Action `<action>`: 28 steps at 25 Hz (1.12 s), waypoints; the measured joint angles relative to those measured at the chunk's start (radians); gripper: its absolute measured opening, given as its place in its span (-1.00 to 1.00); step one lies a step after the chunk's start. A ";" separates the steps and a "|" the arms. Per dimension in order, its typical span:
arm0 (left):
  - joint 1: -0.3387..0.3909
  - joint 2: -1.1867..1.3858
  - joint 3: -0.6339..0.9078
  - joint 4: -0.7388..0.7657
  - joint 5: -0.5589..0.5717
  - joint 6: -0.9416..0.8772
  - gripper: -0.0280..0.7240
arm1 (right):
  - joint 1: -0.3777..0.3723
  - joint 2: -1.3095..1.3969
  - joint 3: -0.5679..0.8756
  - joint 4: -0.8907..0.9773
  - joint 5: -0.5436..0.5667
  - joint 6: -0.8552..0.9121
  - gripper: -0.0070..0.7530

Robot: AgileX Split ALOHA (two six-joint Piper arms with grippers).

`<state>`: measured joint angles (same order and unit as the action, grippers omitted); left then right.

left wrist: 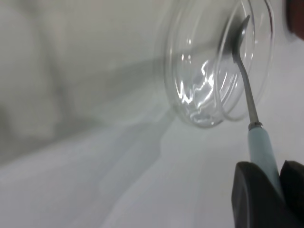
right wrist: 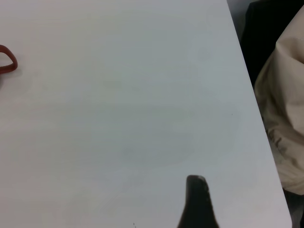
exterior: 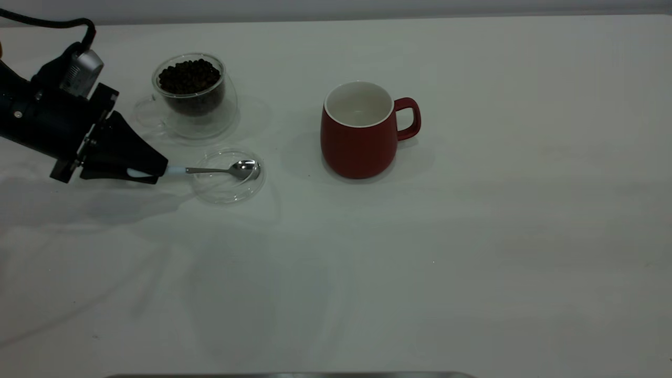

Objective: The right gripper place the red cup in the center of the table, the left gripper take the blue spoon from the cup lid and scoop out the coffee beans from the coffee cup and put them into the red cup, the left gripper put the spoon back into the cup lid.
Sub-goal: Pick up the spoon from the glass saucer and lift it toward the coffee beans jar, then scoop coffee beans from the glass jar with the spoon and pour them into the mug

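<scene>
The red cup stands upright near the middle of the table, handle to the right; its white inside shows no beans. The coffee cup with coffee beans stands at the back left. The cup lid lies in front of it. My left gripper is shut on the blue spoon's pale handle, low over the table left of the lid. The spoon's empty metal bowl is over the lid. My right gripper is off to the right; the cup's handle shows far from it.
The table's right edge runs past my right gripper, with beige cloth and a dark shape beyond it. A grey strip lies along the table's front edge.
</scene>
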<state>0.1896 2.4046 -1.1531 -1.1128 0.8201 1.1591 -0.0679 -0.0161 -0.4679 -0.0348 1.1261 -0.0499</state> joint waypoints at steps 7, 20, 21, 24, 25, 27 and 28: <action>0.035 -0.055 0.000 0.098 0.013 -0.006 -0.59 | 0.000 0.000 0.000 0.000 0.000 0.000 0.57; 0.170 -0.131 -0.080 -0.009 0.319 0.015 -0.60 | 0.000 0.000 0.000 0.000 0.000 0.000 0.57; 0.175 -0.135 -0.104 -0.032 0.321 0.015 -0.60 | 0.000 0.000 0.000 0.000 0.000 0.000 0.57; 0.184 -0.139 -0.183 -0.069 0.322 -0.009 -0.60 | 0.000 0.000 0.000 0.000 0.000 0.000 0.57; 0.185 -0.139 -0.209 -0.070 0.323 -0.026 -0.60 | 0.000 0.000 0.000 0.000 0.000 0.000 0.57; 0.186 -0.133 -0.254 -0.070 0.322 -0.061 -0.60 | 0.000 0.000 0.000 0.000 0.000 0.000 0.57; 0.186 -0.127 -0.276 -0.070 0.317 -0.084 -0.60 | 0.000 0.000 0.000 0.000 0.000 0.000 0.57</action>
<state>0.3752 2.2778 -1.4289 -1.1832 1.1367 1.0749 -0.0679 -0.0161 -0.4679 -0.0348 1.1261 -0.0499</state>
